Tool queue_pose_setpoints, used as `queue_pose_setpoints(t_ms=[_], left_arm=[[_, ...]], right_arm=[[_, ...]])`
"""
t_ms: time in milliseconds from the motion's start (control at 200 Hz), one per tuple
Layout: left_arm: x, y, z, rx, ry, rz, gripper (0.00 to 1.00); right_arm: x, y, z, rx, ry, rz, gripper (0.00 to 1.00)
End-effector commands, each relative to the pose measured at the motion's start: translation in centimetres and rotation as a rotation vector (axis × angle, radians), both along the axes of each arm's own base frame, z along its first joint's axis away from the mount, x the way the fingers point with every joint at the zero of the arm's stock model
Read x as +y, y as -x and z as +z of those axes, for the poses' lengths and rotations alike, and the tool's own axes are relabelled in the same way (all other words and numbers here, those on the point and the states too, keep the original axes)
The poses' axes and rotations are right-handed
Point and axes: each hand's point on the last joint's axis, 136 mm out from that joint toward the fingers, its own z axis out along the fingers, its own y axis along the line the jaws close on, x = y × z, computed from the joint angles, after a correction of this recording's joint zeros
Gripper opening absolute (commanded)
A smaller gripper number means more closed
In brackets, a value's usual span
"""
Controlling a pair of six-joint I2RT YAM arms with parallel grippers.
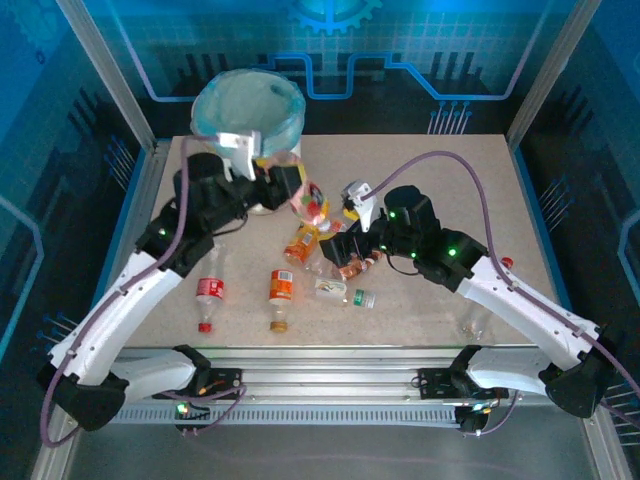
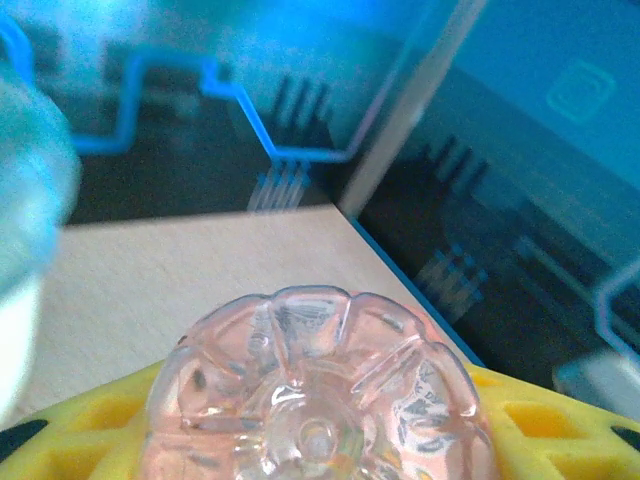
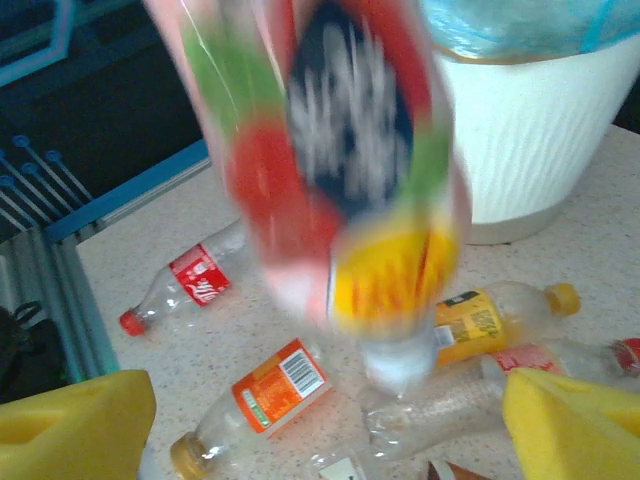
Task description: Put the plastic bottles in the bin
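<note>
Left gripper (image 2: 320, 445) clamps the light, crushable pink-tinted bottle (image 3: 350, 180) between its pads, the bin (image 1: 245, 105) just beyond; right gripper (image 3: 320, 430) gapes wide, empty, the bottle hanging ahead; thin slippery walls likely favour a gentle mid-body hold.

White arms (image 1: 110, 330), black joints (image 1: 205, 185), purple cables (image 1: 440, 154)

We look down from above and behind over the whole table (image 1: 480, 200); both our wrist cameras sit close against one pink bottle (image 2: 315, 390).
</note>
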Motion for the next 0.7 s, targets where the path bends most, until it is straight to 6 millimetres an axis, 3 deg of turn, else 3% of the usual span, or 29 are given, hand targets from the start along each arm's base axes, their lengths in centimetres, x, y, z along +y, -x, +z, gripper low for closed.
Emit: queue_pose_setpoints(t_ms=[0,145,330,470,695], left_arm=[[4.2,-2.5,4.1,-0.11,-0.072,0.182,0.5],[8.7,-5.9,8.5,-0.204,-0.077,0.35,0.5],[13.9,-11.1,10.8,-0.283,-0.14,0.586,0.49],[14.6,-15.6,9.6,-0.25,-0.258,0.617,0.5],[14.4,-22.4,5.1,-0.175,-0.447,0.613,0.5]], right_arm=[[-0.6,-0.7,1.4,-0.05,0.006,-0.064,0.91],[-0.5,-1.1,1.2,-0.053,0.027,-0.07,0.91],[0.1,-1.3,0.9,-0.044,0.042,-0.052,0.91],[0.2,-1.4,0.2,-0.031,0.068,-0.046,0.91],[0.2,-1.0,-0.8,-0.007,0.103,-0.025,0.9]])
